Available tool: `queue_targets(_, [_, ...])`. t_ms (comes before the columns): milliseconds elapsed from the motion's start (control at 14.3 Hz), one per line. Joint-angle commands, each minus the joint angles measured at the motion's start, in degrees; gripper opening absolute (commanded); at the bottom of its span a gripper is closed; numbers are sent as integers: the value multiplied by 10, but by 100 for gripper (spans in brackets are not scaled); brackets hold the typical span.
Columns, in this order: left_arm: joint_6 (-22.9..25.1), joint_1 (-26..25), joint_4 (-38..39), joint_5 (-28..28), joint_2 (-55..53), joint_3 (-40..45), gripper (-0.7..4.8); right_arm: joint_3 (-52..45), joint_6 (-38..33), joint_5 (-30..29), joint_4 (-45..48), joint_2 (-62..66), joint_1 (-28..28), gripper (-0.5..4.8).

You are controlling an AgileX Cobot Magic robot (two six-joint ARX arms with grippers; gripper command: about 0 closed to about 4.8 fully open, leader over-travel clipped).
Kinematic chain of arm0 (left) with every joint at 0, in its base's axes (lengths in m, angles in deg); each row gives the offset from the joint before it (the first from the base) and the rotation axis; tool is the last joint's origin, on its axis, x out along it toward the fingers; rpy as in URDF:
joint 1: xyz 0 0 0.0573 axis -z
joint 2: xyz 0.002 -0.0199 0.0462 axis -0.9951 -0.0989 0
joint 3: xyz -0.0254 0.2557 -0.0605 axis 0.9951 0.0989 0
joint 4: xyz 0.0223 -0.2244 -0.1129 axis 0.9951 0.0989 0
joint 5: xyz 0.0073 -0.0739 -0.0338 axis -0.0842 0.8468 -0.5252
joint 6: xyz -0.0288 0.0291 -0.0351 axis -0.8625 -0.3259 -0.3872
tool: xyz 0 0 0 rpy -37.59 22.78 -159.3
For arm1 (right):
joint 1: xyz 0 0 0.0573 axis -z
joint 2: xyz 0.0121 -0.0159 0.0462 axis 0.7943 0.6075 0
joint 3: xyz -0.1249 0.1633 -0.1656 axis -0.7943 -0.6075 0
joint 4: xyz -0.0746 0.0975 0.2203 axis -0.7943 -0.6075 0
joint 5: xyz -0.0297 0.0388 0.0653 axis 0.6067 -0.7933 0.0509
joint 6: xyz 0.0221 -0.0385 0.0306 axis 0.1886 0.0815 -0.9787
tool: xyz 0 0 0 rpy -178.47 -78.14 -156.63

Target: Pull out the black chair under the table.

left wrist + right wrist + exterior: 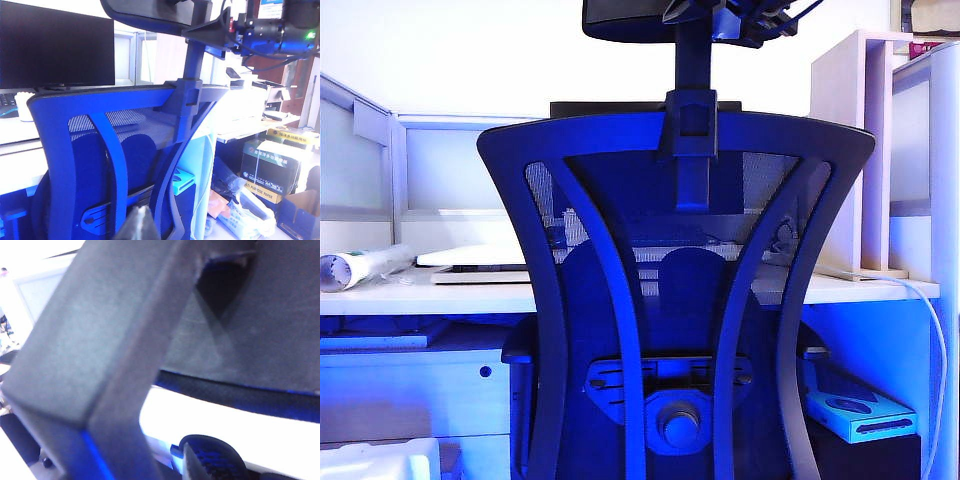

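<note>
The black chair (675,300) fills the middle of the exterior view, its ribbed mesh back towards the camera and its seat tucked under the white table (420,295). My right gripper (752,18) is up at the headrest post (692,60), just below the headrest. In the right wrist view the headrest post (100,340) looms very close, with one finger (192,465) beside it and a narrow gap between them; the other finger is hidden. My left gripper (140,225) hangs low behind the chair back (125,150), fingers together and holding nothing.
A black monitor (55,45) stands on the table. A rolled paper (360,268) and a flat white device (470,258) lie on the left of the table. A pale wooden shelf (860,150) rises at the right. Boxes (270,170) and bags (240,210) crowd the floor.
</note>
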Motion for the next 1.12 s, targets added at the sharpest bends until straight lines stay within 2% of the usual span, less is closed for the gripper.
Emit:
queue_targets(70, [1,-1,-7,1,0,0,-5,2,-49,-4,-27,-42,-3,-6])
queue_targets(280, [1,0,-23,21,0,0,-5,2,-42,-5,-72,-83,-3,-6])
queue_targets(701, [-26,0,-151,67,0,0,-5,1,-42,-7,-151,-145,-14,-6])
queue_targets(1122, [-38,0,-158,78,0,0,-5,1,-42,-5,-246,-237,-24,-6])
